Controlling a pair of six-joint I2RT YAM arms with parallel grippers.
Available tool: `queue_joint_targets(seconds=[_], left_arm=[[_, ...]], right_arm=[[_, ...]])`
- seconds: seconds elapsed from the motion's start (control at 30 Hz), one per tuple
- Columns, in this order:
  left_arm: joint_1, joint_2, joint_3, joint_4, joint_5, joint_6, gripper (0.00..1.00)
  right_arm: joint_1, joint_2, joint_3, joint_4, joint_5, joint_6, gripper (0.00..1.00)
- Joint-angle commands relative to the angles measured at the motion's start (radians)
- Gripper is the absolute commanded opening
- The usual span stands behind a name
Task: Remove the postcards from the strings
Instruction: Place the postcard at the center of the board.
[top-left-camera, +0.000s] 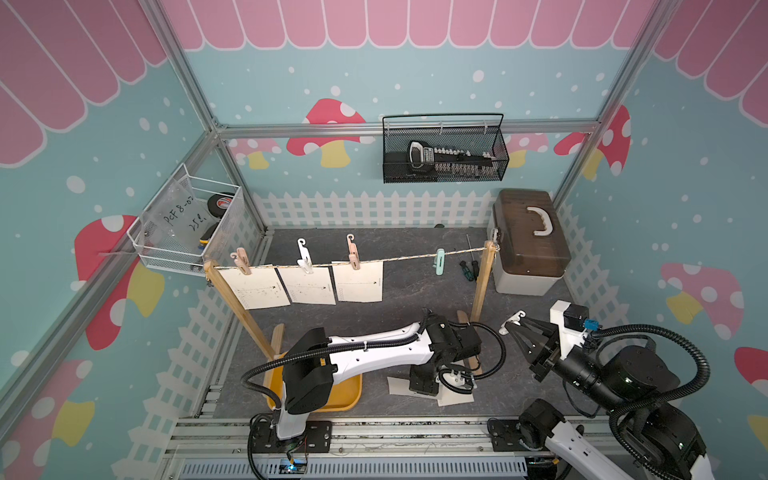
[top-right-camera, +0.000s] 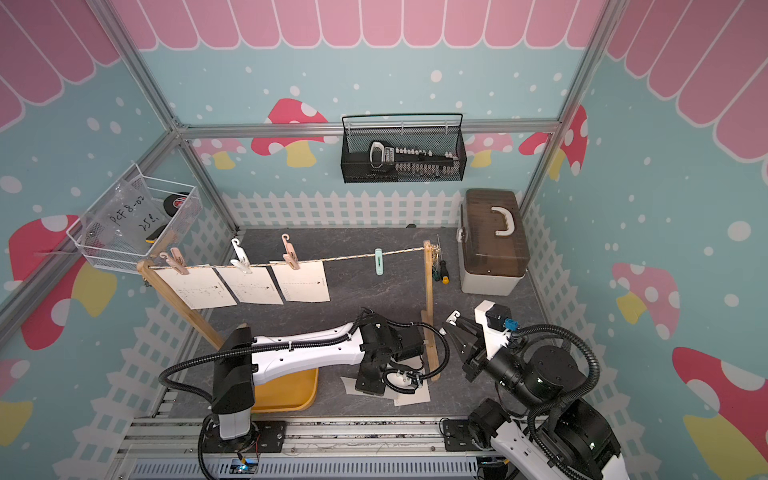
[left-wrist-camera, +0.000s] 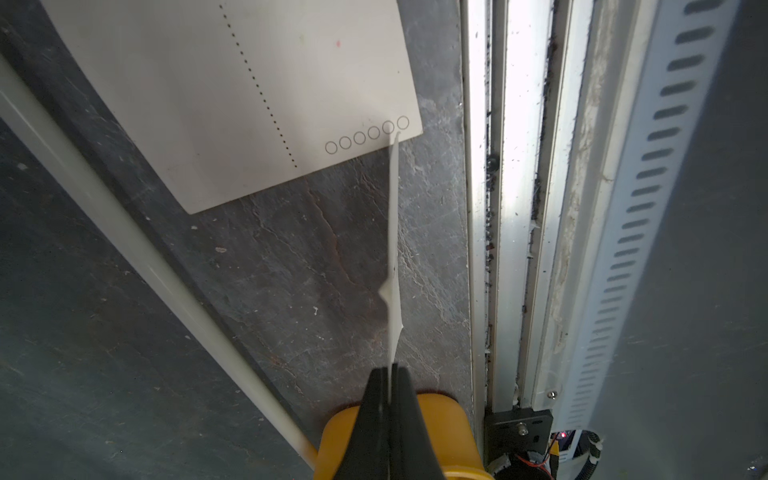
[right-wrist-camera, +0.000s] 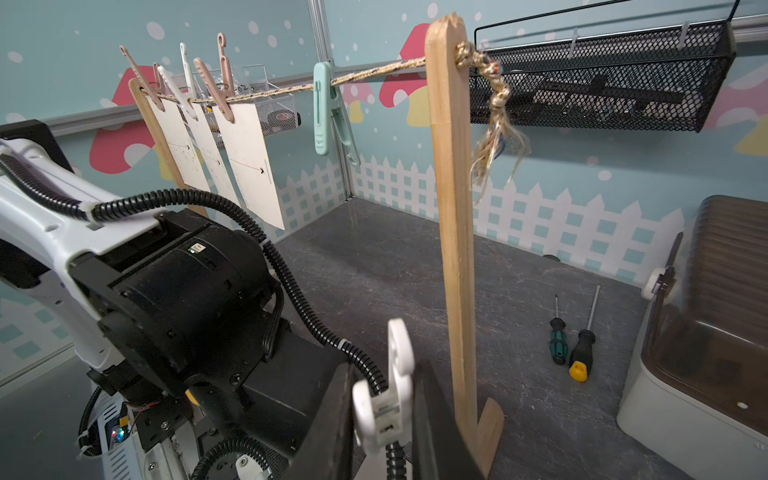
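Three postcards (top-left-camera: 255, 289) (top-left-camera: 309, 284) (top-left-camera: 359, 282) hang from the string (top-left-camera: 415, 259), each under a clothespin. A mint clothespin (top-left-camera: 439, 258) grips the string alone. My left gripper (left-wrist-camera: 390, 370), low over the table beside the right post (top-left-camera: 484, 282), is shut on a postcard (left-wrist-camera: 392, 249) seen edge-on. One more postcard lies flat on the table by it. My right gripper (top-left-camera: 513, 328), just right of that post, is shut on a white clothespin (right-wrist-camera: 390, 386).
A yellow tray (top-left-camera: 345, 395) sits under the left arm. A brown-lidded box (top-left-camera: 528, 245) and two screwdrivers (top-left-camera: 467, 270) are at the back right. A white rod (left-wrist-camera: 124, 237) runs along the table between the posts' feet. Wire baskets (top-left-camera: 191, 224) (top-left-camera: 444, 153) hang on the walls.
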Motion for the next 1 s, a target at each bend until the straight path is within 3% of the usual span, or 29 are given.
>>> queue_joint_targets(seconds=[0.0,0.33,0.97], left_arm=[[0.009,0.023,0.041,-0.018,0.006,0.036,0.06],[0.015,0.041,0.032,0.022,-0.108,0.011,0.20],[0.097,0.044,-0.009,0.184,-0.321,-0.096,0.23]], right_arm=[[0.002,0.002,0.014,-0.013,0.015,-0.027,0.08],[0.003,0.001,0.015,-0.019,0.014,-0.033,0.09],[0.002,-0.014,0.028,-0.038,0.001,-0.032,0.09]])
